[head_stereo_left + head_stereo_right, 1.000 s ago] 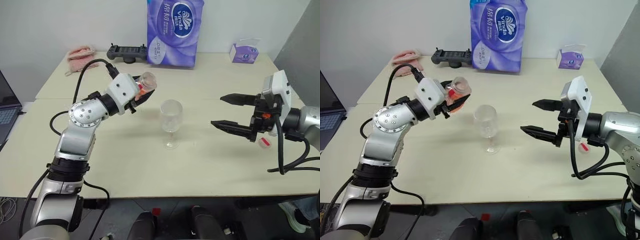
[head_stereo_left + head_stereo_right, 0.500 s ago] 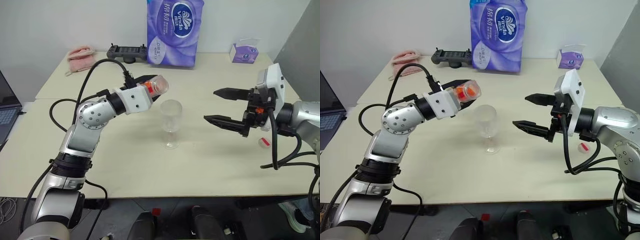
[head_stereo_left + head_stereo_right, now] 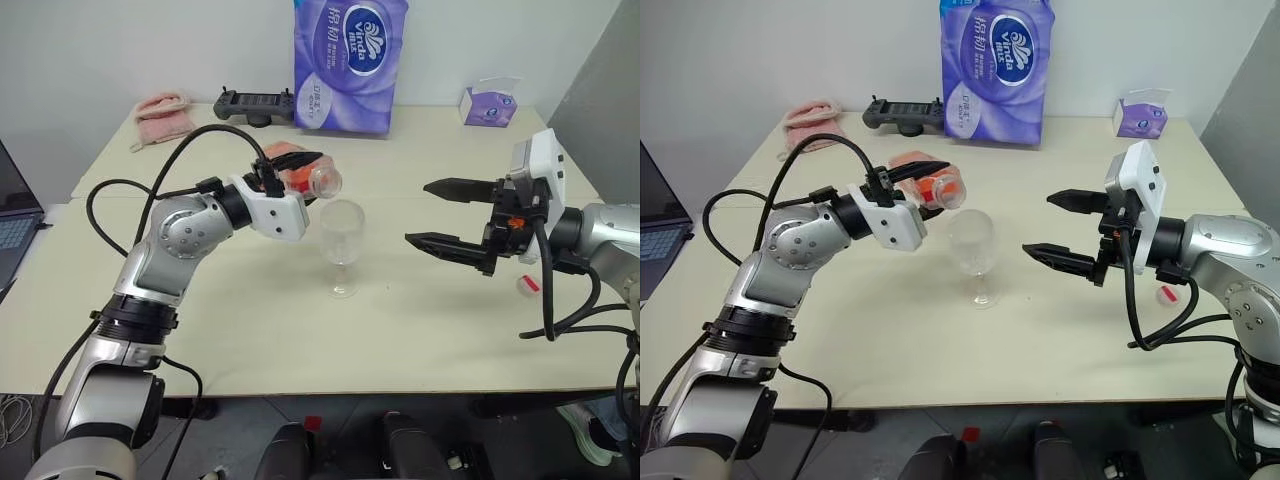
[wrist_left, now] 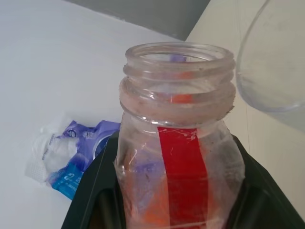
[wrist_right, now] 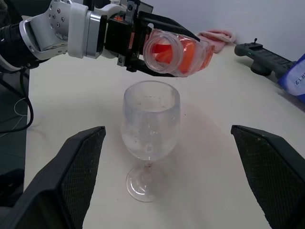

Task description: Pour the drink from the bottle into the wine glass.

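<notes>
Left gripper [image 3: 300, 172] clamped on bottle [image 3: 305, 175], mouth over wine glass [image 3: 342, 232]; tip slowly, right gripper [image 3: 447, 213] agape

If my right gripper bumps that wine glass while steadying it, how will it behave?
The wine glass stands empty on a thin stem and small round foot, so it is probably top-heavy and apt to tip from a push at the bowl. The clear, thin wall looks fragile. The open right gripper should probably close gently, low on the bowl.

The left gripper [image 3: 930, 182] held the open bottle [image 3: 940, 188] on its side, just above the wine glass [image 3: 971, 250]. The right gripper [image 3: 1062, 227] stayed wide open nearby.
</notes>
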Motion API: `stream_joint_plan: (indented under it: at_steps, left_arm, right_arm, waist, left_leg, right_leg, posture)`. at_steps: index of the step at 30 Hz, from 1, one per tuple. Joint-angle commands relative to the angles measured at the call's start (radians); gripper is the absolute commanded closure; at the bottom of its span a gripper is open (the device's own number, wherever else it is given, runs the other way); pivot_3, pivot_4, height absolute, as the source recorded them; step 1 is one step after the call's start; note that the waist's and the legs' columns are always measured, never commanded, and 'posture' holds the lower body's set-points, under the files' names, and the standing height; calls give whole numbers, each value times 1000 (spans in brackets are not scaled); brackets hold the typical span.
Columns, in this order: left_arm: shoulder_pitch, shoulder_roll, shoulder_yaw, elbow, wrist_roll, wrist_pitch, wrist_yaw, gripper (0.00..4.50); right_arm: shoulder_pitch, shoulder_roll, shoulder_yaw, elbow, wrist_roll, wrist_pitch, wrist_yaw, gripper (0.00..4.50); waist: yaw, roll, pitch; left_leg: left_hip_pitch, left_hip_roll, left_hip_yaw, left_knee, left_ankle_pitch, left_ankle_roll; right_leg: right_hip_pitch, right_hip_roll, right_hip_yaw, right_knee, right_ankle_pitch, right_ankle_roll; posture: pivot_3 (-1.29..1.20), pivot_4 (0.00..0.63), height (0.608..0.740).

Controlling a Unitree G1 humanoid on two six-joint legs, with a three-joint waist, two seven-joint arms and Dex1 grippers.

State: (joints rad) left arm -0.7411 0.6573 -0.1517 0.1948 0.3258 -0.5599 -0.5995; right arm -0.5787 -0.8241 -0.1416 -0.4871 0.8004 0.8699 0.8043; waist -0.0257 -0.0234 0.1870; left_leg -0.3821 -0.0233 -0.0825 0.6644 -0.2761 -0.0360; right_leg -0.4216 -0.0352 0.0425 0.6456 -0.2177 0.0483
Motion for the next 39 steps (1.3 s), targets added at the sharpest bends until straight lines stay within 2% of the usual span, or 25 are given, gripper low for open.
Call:
stream_joint_plan:
  at_steps: [1,20,39]
  left_arm:
    - [-53,27,7,7,33,-58,38,2630]
    - [-164,46,-21,149,150,-185,113,2631]
    - [-220,54,-40,208,188,-283,163,2631]
  right_arm:
    - [-23,-3,-9,-21,5,-16,-4,0]
    - [-26,-7,18,-16,3,-1,-16,0]
    - [-25,9,35,-14,-11,-19,-21,0]
  waist:
    - [0,0,0]
    - [-1,0,0]
    - [-1,0,0]
  left_leg:
    - [0,0,0,0,0,0]
    - [0,0,0,0,0,0]
    - [0,-1,0,0,0,0]
  right_leg:
    - [0,0,0,0,0,0]
    - [0,0,0,0,0,0]
    - [0,0,0,1,0,0]
  posture:
    - [0,150,740]
    - [0,150,740]
    - [0,150,740]
